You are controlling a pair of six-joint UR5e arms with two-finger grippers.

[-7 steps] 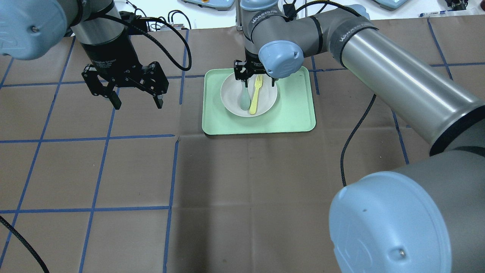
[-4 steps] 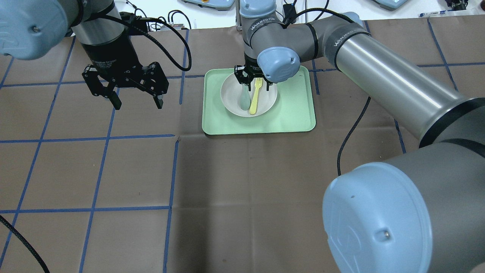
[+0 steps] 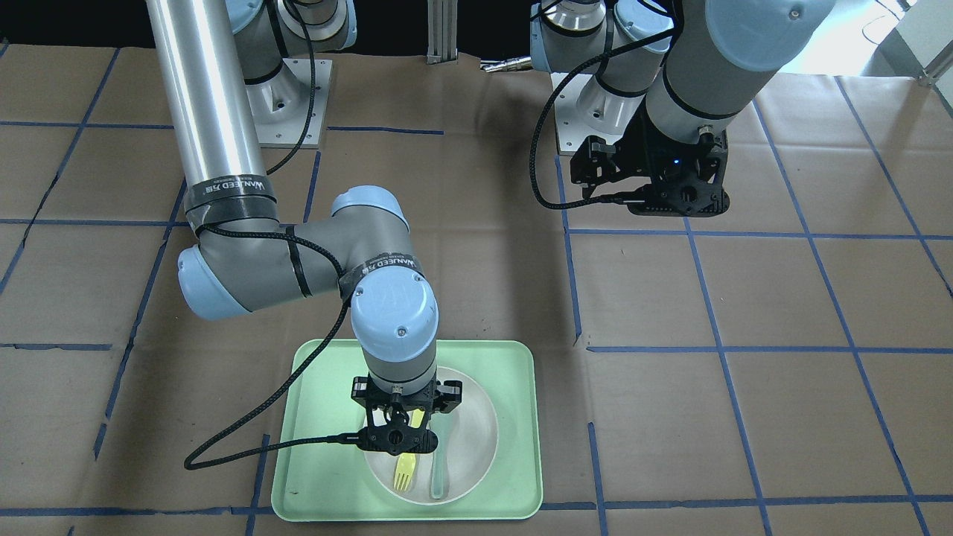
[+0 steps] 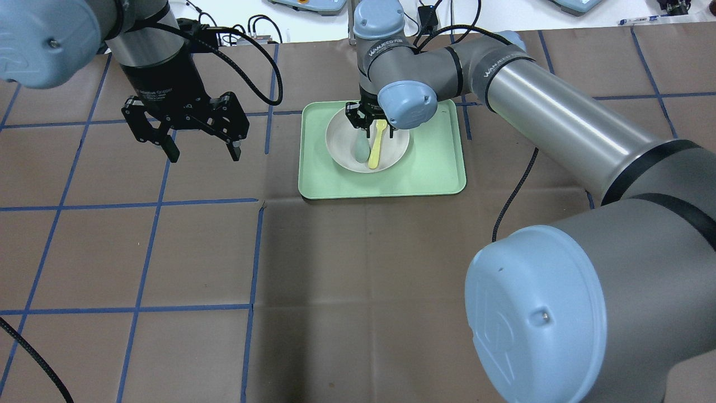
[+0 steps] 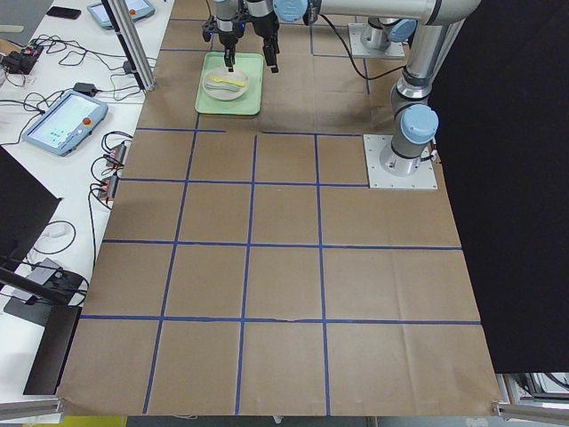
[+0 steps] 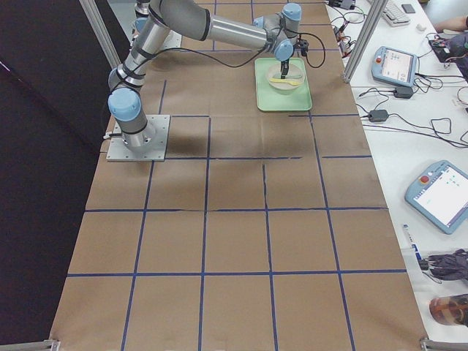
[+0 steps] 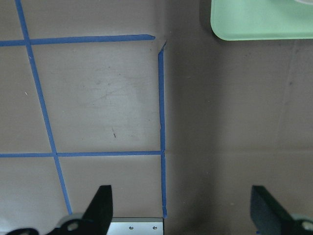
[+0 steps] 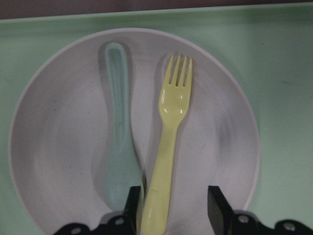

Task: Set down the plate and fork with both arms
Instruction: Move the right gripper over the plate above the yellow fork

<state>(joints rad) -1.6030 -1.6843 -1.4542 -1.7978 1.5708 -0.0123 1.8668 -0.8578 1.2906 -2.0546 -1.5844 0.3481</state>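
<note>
The off-white plate (image 4: 341,148) lies in the light-green tray (image 4: 436,162). The pale-yellow fork (image 4: 376,148) and a grey-green spoon (image 4: 361,148) lie side by side on it. My right gripper (image 4: 372,131) is low over the plate and open. In the right wrist view its fingers (image 8: 217,208) stand either side of the fork's (image 8: 168,142) handle end, with the left finger between fork and spoon (image 8: 119,122). My left gripper (image 4: 204,152) is open and empty, hovering over the table left of the tray; it also shows in the left wrist view (image 7: 183,210).
The table is covered in brown paper with a blue tape grid. The tray's corner (image 7: 264,19) shows at the top of the left wrist view. The right arm's black cable (image 3: 246,447) trails over the tray's edge.
My right gripper has come almost straight down, to around the fork's handle. The left arm has not moved.
</note>
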